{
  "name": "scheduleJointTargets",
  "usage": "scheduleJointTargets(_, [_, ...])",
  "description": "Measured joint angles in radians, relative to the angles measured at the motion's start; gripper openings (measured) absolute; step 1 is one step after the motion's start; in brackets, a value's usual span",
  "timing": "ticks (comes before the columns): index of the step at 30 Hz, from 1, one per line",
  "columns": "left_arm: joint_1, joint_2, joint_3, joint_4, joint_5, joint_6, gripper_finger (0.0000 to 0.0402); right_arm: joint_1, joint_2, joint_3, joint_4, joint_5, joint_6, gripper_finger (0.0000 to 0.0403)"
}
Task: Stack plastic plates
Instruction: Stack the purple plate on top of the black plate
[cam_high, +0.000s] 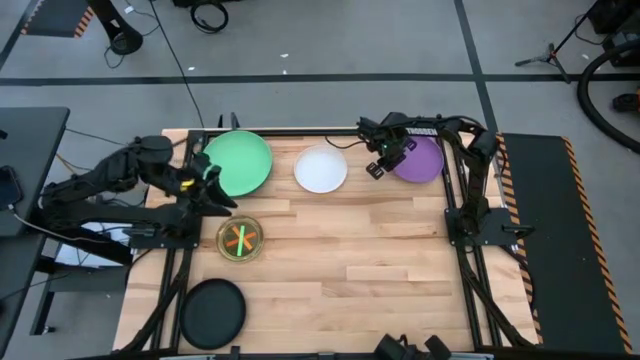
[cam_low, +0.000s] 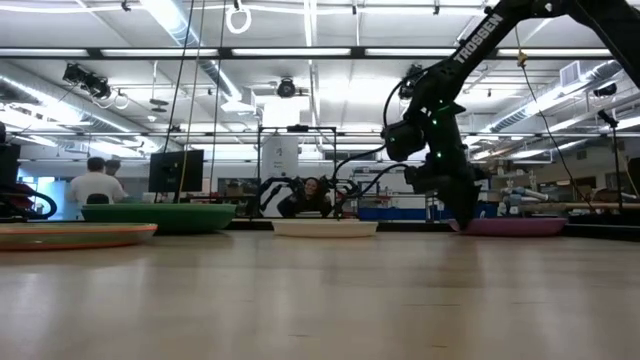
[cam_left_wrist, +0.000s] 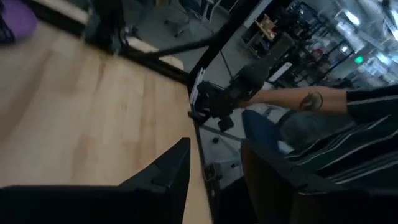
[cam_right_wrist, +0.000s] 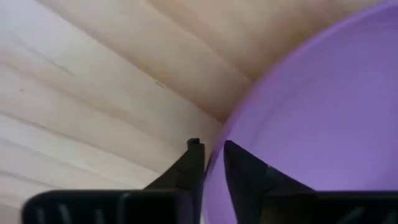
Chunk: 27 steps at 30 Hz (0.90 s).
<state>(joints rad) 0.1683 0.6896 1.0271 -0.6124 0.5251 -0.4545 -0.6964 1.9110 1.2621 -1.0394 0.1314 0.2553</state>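
Note:
A large green plate (cam_high: 240, 162), a white plate (cam_high: 321, 169) and a purple plate (cam_high: 420, 160) lie flat in a row along the far edge. A small translucent plate (cam_high: 240, 240), crossed orange and lime strips showing, sits at the left. A black plate (cam_high: 213, 313) lies at the near left corner. My right gripper (cam_high: 381, 165) is at the purple plate's left rim, shut on it. My left gripper (cam_high: 217, 192) hovers open between the green plate and the small plate, holding nothing. My right gripper (cam_right_wrist: 211, 160) pinches the purple plate's left rim (cam_right_wrist: 216, 152) between its two fingers, one finger (cam_right_wrist: 191, 165) outside the rim and the other (cam_right_wrist: 245, 169) over the plate's inner face. It comes from above, slanting down. In the low view the purple plate (cam_low: 515, 227) still lies on the table.
Bare wood fills the table's middle and near right. Black frame rails run along the table's left, right and far edges. A person's tattooed forearm (cam_left_wrist: 311, 99) shows beyond the table's edge in the left wrist view, and people sit in the room behind.

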Motion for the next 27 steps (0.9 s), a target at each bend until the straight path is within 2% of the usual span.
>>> scheduleJointTargets(4, [-0.005,0.044,0.106,-0.006,-0.117,0.140,0.0149,-0.004,0.000,0.000,-0.006,-0.010,-0.025,0.0020])
scheduleJointTargets(8, [-0.047,0.113,0.169,0.005,-0.218,0.175,0.0149,0.035,-0.038,-0.001,-0.037,-0.050,-0.094,0.0014])
scheduleJointTargets(11, [-0.094,0.173,0.172,0.005,-0.270,0.120,0.0149,0.109,-0.134,-0.001,-0.085,-0.045,-0.213,0.0011])
scheduleJointTargets(14, [-0.143,0.246,0.170,0.010,-0.319,0.072,0.0149,0.205,-0.290,-0.001,-0.171,-0.064,-0.285,0.0011])
scheduleJointTargets(16, [-0.172,0.294,0.170,0.050,-0.342,0.068,0.0149,0.273,-0.411,0.000,-0.191,-0.141,-0.325,0.0011])
scheduleJointTargets(20, [-0.212,0.394,0.170,0.202,-0.390,0.136,0.0150,0.398,-0.642,0.000,-0.178,-0.421,-0.361,0.0011])
scheduleJointTargets(24, [-0.226,0.491,0.170,0.461,-0.421,0.255,0.0159,0.500,-0.803,0.000,-0.114,-0.622,-0.283,0.0011])
scheduleJointTargets(27, [-0.215,0.581,0.171,0.632,-0.420,0.219,0.0170,0.573,-0.867,0.000,-0.043,-0.690,-0.153,0.0011])
